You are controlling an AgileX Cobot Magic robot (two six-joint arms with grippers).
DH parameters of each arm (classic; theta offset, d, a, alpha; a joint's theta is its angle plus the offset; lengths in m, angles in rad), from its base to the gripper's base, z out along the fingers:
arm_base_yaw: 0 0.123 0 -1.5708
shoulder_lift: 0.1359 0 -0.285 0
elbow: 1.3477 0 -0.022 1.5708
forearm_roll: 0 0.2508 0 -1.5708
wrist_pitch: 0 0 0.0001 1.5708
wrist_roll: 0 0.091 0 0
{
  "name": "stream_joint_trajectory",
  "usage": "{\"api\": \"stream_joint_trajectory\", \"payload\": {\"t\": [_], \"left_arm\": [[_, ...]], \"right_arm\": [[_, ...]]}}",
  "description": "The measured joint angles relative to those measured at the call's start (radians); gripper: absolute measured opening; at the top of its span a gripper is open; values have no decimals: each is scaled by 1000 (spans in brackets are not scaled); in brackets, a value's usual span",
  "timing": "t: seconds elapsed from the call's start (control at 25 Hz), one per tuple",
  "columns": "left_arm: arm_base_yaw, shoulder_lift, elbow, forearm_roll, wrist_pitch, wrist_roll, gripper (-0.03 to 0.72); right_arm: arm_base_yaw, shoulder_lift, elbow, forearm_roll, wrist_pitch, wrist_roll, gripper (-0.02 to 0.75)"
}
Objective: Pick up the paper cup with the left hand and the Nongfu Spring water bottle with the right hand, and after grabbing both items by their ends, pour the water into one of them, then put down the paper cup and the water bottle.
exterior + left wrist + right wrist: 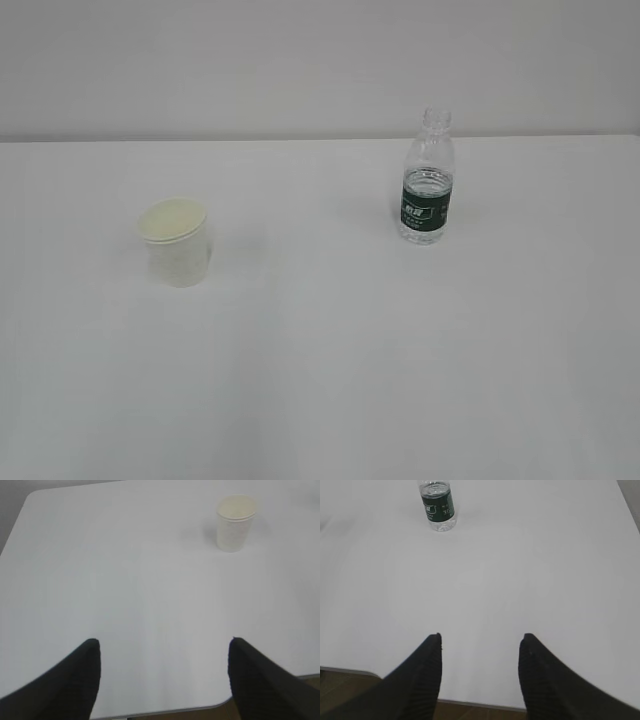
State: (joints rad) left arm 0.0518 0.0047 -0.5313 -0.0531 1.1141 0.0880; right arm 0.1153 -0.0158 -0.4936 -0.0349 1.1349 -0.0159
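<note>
So in the exterior view we've got the paper cup (pixel 177 241) standing upright at left of centre on the white table (pixel 330 380), and the Nongfu Spring water bottle (pixel 428 180) upright over at upper right, well apart from it (cap off, water (pixel 427 225) low inside). The left hand (pixel 162 652) has its jaws spread wide with nothing between them; the right hand (pixel 480 647) is parted too, a bit narrower, also holding nothing.
</note>
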Motion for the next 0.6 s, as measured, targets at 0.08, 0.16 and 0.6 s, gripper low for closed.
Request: {"api": "stream_joint_trajectory", "payload": {"t": [0.08,0.16,0.6], "left_arm": [[0,0,0,0,0,0,567],[0,0,0,0,0,0,567],[0,0,0,0,0,0,567]], "right_arm": [[0,0,0,0,0,0,375],[0,0,0,0,0,0,375],[0,0,0,0,0,0,374]]}}
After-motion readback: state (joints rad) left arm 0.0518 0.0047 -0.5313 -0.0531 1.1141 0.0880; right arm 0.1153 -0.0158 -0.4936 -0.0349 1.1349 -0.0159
